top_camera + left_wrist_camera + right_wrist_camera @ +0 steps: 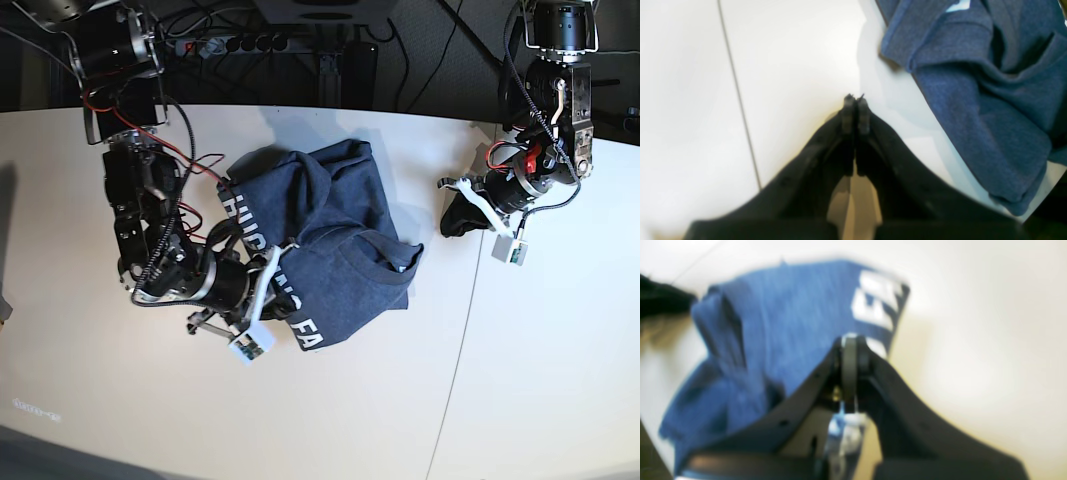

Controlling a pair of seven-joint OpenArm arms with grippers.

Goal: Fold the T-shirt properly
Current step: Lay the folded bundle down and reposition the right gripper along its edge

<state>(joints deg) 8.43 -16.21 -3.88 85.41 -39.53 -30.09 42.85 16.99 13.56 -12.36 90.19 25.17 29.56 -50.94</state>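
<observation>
The T-shirt [345,270] lies crumpled on the white table, blue-grey, with white block lettering [300,325] along its left and front folds. My right gripper [287,247] sits at the shirt's left edge and is shut and empty above the T-shirt. In the right wrist view the right gripper [853,340] has its jaws pressed together, cloth shows between them lower down, and the T-shirt [790,323] lies bunched in front. My left gripper [446,228] rests to the right of the shirt, apart from it. The left wrist view shows the left gripper [855,98] shut and empty, the T-shirt [973,110] at its upper right.
A thin seam [455,350] runs front to back through the table on the right; it also crosses the left wrist view as a seam [740,100]. A power strip [230,42] and cables lie behind the table's back edge. Red wires [190,155] hang off the right arm.
</observation>
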